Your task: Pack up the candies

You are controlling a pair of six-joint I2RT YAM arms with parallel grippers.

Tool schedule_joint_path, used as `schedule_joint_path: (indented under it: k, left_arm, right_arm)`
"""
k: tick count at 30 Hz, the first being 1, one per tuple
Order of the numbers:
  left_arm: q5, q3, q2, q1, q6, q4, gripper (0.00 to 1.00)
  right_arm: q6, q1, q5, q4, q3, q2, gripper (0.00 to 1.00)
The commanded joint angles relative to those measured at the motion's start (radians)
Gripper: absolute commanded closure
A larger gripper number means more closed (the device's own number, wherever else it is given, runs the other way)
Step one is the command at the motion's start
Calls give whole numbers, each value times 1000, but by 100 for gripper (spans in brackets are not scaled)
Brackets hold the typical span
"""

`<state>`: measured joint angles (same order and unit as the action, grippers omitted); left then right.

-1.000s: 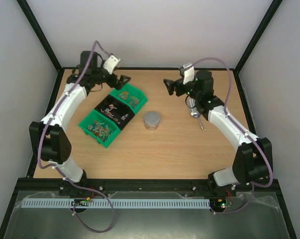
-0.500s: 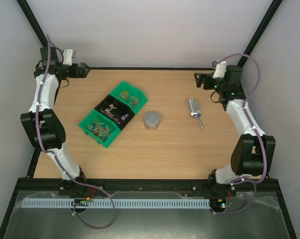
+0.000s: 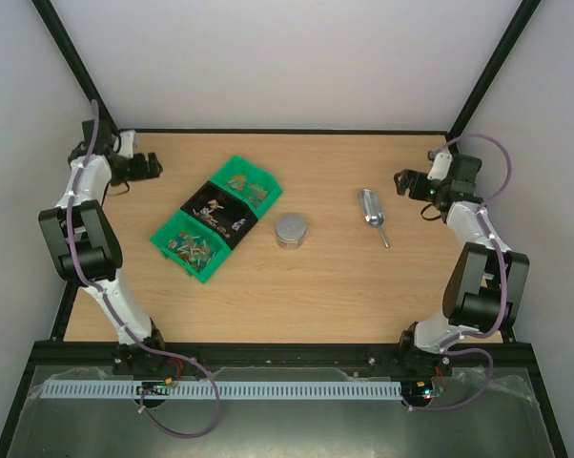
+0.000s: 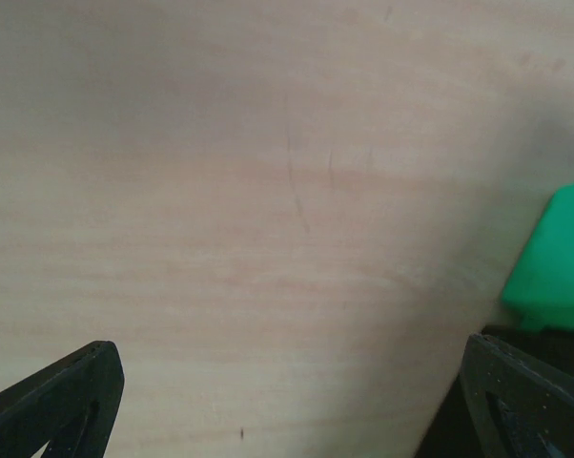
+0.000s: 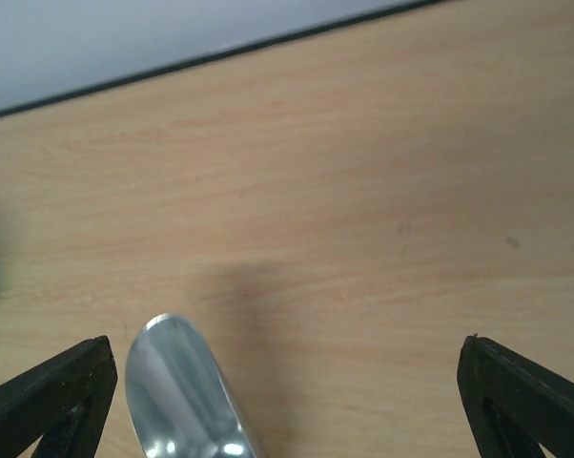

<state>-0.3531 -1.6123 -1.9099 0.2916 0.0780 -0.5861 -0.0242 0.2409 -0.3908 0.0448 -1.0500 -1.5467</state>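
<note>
The candies [image 3: 195, 247] lie as small mixed-colour wrapped sweets in a row of three bins [image 3: 176, 225], two green with a black one between, left of the table's middle. A metal scoop [image 3: 371, 210] lies flat on the wood at the right. Its bowl [image 5: 180, 389] shows low in the right wrist view. My left gripper [image 3: 155, 168] hangs open at the far left edge, well clear of the bins. A green bin corner [image 4: 556, 256] shows at the right of its wrist view. My right gripper [image 3: 402, 181] is open near the right edge, just beyond the scoop. Neither gripper holds anything.
A round silver tin [image 3: 290, 230] stands between the bins and the scoop. Black frame posts and pale walls close in the table on the left, right and back. Bare wood fills most of the left wrist view.
Both arms have swung outward from the middle of the table to its side edges. The left one left the bins, the right one left the scoop. Both grippers stayed open.
</note>
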Motion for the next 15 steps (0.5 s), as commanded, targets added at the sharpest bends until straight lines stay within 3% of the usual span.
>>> schedule_joint_path:
  k: [1,15]
  left_arm:
    - [60,118,62,2,-42,22,1]
    - [191,167,91,-77,-51,44,0]
  right_arm:
    - [0,-2,-27,-25,71,25,1]
    - [-30,-3,-48,7,145,65,1]
